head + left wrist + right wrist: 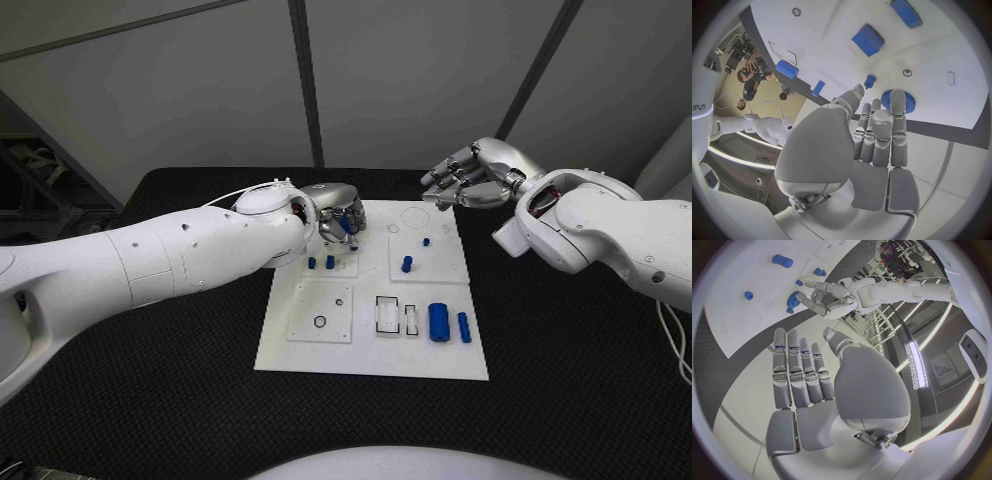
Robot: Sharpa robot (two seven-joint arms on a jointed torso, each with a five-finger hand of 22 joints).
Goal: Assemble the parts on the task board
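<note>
While left hand (335, 212) reaches for a blue part (897, 101), right hand (470, 176) hangs empty, fingers apart.

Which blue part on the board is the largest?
The thick blue cylinder lying near the task board's front right, beside a thinner blue rod; the others are smaller pegs and a gear.

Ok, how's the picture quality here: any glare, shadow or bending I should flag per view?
Head view: even light, the task board reads sharp, and the left hand shades the parts beneath it. Left wrist view: fisheye bends the board's edges and the board looks washed-out bright. Right wrist view: a ceiling light strip glares beside the right hand, with straight lines curved.
</note>
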